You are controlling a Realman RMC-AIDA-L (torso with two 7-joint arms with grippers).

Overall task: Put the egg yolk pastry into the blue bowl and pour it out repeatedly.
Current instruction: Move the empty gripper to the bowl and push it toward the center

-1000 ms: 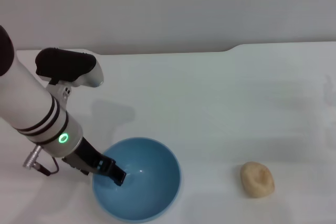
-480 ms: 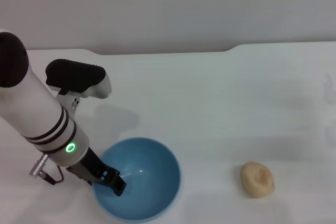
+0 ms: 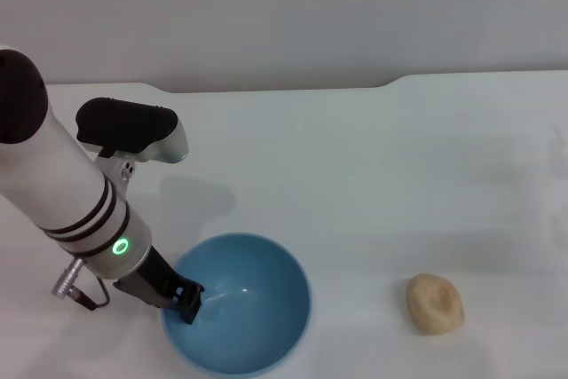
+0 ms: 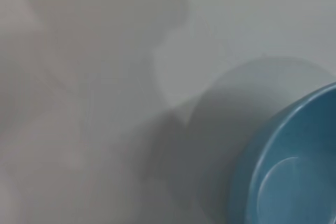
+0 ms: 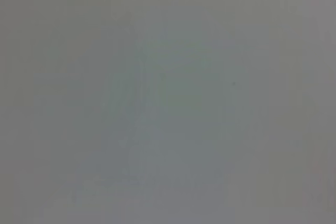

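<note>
The blue bowl [image 3: 253, 312] stands upright and empty on the white table at the front left. My left gripper [image 3: 185, 300] is at the bowl's left rim, with one dark finger inside the wall, closing on the rim. The left wrist view shows part of the bowl [image 4: 294, 171] and its shadow on the table. The egg yolk pastry [image 3: 435, 303] lies on the table to the right of the bowl, well apart from it. The right gripper is out of view; its wrist view shows only a plain grey surface.
The white table [image 3: 355, 175] runs back to a pale wall, with a step in its far edge at the right. My left arm's white forearm [image 3: 62, 193] with a green light stands over the table's left side.
My left arm has swung a little to the right and forward. The gripper has drawn back towards the bowl's left rim, and the bowl has shifted slightly. The pastry has not moved.
</note>
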